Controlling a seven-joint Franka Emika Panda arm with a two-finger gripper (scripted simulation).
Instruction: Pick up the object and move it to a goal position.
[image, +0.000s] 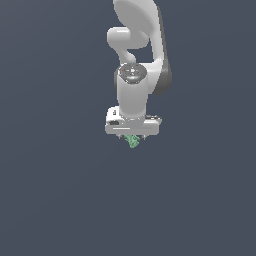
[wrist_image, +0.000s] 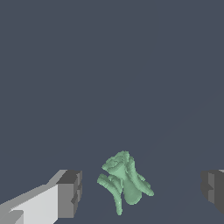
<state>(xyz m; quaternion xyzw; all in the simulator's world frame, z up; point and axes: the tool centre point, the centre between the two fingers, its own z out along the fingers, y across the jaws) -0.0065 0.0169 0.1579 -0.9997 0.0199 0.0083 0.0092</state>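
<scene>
Jaws spread wide, flanking untouched object (wrist_image: 124, 186): tiny light-green lumpy rose-like form.

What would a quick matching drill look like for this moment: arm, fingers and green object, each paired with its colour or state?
Column A:
1. green object
2. fingers
3. arm

Column B:
a. white, reaching down over the object
b. light green, lumpy, lying between the fingers
c. dark grey tips, spread apart, one on each side of the object

Pairs: 1-b, 2-c, 3-a
</scene>
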